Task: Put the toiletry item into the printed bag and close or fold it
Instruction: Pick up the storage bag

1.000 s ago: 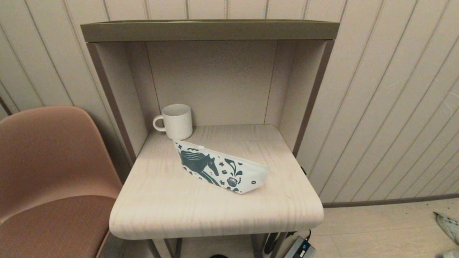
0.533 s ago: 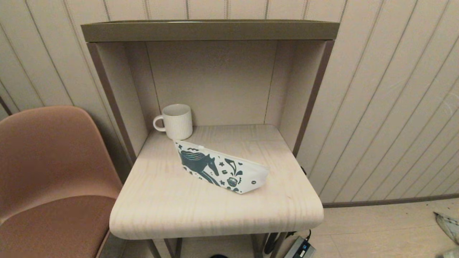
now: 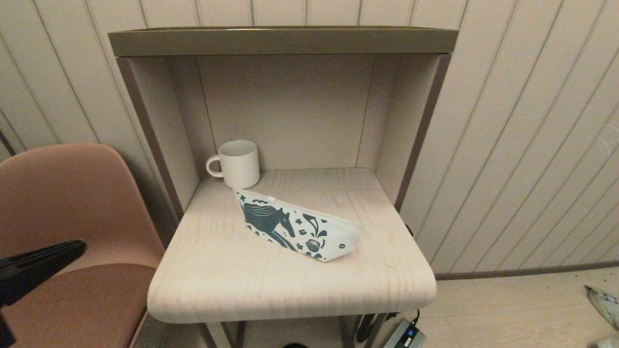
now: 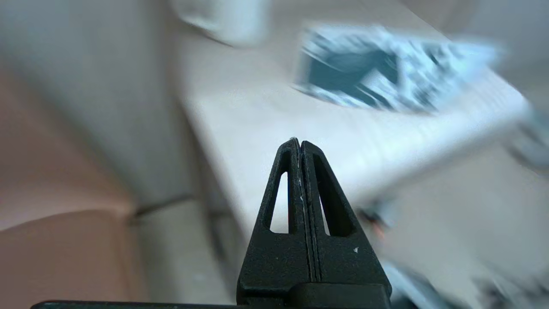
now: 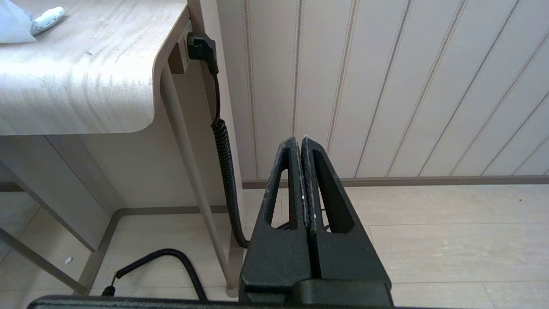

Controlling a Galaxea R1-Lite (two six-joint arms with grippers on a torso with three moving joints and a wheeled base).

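Note:
The printed bag (image 3: 297,232), white with a dark teal horse and flowers, lies on the pale wooden table (image 3: 242,285), its zipper edge up. It shows blurred in the left wrist view (image 4: 386,81). My left gripper (image 3: 80,245) is shut and empty, low at the left over the chair and short of the table edge; its tips (image 4: 298,141) point toward the table. My right gripper (image 5: 302,139) is shut and empty, below and to the right of the table, outside the head view. A small white oblong thing (image 5: 48,17) lies by the bag's corner; I cannot tell what it is.
A white ribbed mug (image 3: 237,163) stands behind the bag at the back left of the alcove. The cabinet's side walls and top shelf (image 3: 280,41) enclose the rear of the table. A brown chair (image 3: 63,193) sits at the left. A coiled black cable (image 5: 225,159) hangs beside the table leg.
My left gripper has come into the head view at the lower left, over the chair. The bag and mug have not moved.

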